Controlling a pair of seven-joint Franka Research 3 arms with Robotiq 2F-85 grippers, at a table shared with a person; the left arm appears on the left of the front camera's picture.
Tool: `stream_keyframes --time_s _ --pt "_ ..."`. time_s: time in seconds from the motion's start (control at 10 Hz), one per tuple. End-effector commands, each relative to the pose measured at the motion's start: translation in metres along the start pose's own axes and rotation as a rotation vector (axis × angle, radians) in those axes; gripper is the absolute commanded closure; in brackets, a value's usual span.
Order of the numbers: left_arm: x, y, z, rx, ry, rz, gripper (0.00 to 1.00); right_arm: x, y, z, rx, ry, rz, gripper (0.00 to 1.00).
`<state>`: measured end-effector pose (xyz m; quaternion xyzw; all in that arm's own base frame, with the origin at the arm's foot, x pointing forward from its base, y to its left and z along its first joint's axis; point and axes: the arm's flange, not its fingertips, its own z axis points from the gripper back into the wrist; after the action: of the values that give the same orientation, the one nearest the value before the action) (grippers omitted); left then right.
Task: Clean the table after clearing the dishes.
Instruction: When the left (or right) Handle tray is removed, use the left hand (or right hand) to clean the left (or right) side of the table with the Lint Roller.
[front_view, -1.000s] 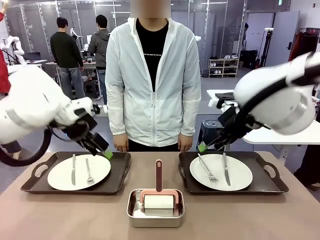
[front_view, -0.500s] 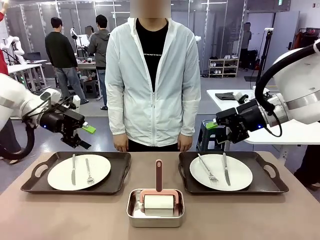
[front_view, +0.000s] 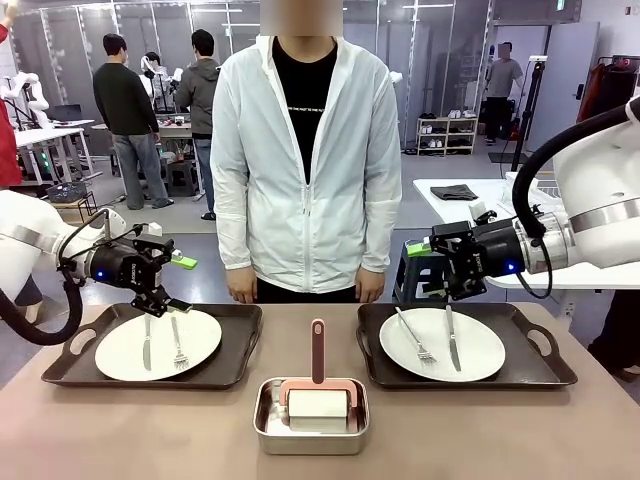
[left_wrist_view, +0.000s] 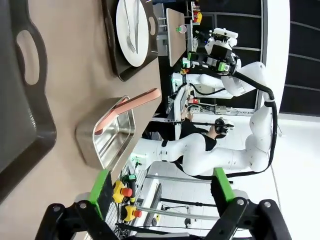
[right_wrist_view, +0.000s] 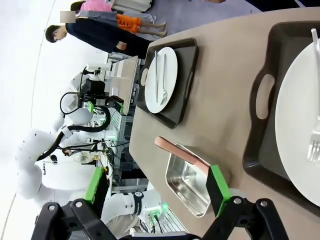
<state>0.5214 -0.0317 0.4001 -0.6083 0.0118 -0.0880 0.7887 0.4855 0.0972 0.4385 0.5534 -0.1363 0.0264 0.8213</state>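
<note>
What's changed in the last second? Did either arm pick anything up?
Both arms drew back outward. The left gripper left the far inner corner of the left tray and now points sideways by its far edge. The right gripper did likewise at the right tray. Both remain open and empty. The dishes, pan and person have not moved.

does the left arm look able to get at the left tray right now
Probably yes: the left gripper is held open and sideways well above the left tray, with nothing between them; the person's hands hang at the far side, off the tray.
</note>
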Motion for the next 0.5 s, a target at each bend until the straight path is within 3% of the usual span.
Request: stream_keyframes --time_s 0.0,0.4 --pt "-0.003 -0.0025 0.0067 0.022 0.004 -0.03 0.0 0.0005 0.0045 0.0025 -0.024 -0.003 0.023 0.0" --pt "-0.0012 0.0005 0.0047 0.009 0.0 -0.01 0.0 0.0014 0.0007 0.0044 -0.009 -0.006 0.006 0.0"
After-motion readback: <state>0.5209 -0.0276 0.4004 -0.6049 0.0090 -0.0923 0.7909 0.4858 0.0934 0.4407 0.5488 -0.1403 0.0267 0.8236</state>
